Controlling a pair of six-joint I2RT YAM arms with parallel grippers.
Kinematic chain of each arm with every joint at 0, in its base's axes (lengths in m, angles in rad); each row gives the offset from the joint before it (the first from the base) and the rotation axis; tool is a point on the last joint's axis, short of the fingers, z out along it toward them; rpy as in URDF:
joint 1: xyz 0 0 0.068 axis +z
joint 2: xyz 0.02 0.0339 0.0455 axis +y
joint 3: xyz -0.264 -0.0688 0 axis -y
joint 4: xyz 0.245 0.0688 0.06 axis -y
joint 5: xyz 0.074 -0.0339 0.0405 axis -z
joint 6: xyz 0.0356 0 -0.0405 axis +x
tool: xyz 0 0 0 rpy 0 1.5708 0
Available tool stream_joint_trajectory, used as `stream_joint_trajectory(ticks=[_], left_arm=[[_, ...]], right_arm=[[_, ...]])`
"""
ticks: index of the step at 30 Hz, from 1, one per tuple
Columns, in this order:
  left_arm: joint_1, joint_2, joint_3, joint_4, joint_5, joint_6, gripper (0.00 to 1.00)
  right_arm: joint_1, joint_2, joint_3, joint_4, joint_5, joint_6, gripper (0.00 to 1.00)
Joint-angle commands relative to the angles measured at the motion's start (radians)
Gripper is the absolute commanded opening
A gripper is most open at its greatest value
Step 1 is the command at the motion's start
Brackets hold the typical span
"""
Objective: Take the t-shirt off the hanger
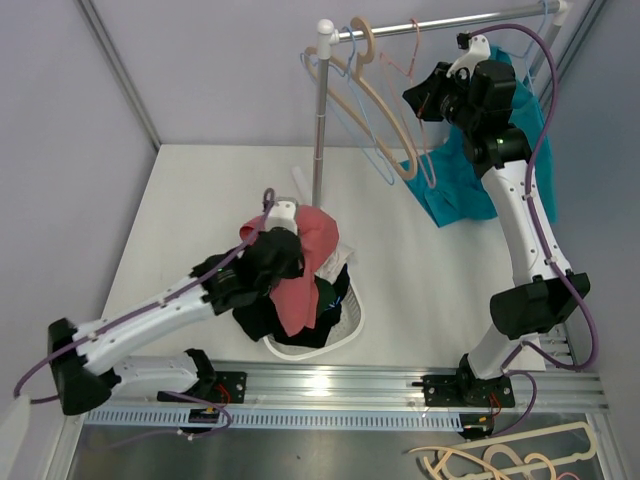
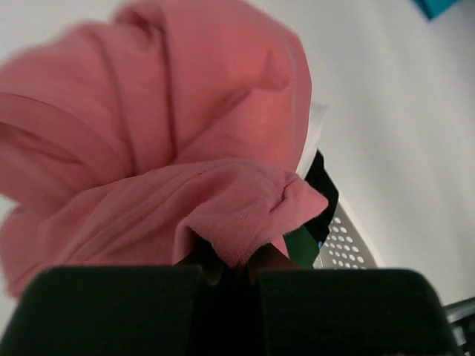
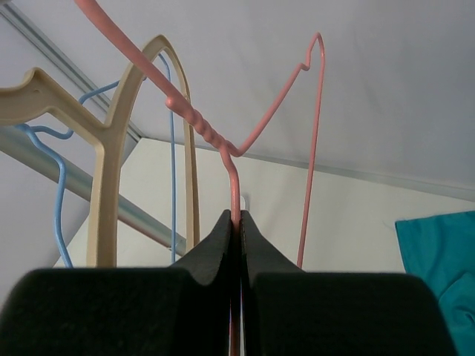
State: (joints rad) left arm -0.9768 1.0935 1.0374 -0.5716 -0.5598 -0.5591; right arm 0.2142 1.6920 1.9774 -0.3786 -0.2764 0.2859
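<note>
Risks spilling the pink t-shirt (image 1: 318, 238) past the white laundry basket (image 1: 357, 318) if dropped off-centre, left gripper (image 2: 236, 263) pinched tight on one fold just above it. Risks yanking the pink wire hanger (image 3: 205, 135) askew too, right gripper (image 3: 237, 226) clamped fully on its wire. Looks crumpled, soft, thickly folded, clear of any hanger.

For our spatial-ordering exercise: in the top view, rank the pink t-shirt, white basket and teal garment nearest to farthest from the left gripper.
1. Pink t-shirt, clamped in the left gripper.
2. White basket, just under it.
3. Teal garment, far right by the rack.
</note>
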Motion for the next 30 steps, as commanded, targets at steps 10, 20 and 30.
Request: stream_joint_trajectory(ticks=[10, 20, 30], left_arm=[[0.072, 0.363, -0.206, 0.243, 0.452, -0.211, 0.01], [0.082, 0.406, -0.165, 0.244, 0.44, -0.174, 0.09], [0.11, 0.165, -0.004, -0.025, 0.239, -0.042, 0.52]], right_arm=[[0.01, -0.091, -0.074, -0.013, 0.013, -0.036, 0.0], [0.01, -0.089, -0.074, -0.01, 0.002, -0.04, 0.0], [0.005, -0.072, 0.01, -0.057, 0.062, -0.065, 0.24]])
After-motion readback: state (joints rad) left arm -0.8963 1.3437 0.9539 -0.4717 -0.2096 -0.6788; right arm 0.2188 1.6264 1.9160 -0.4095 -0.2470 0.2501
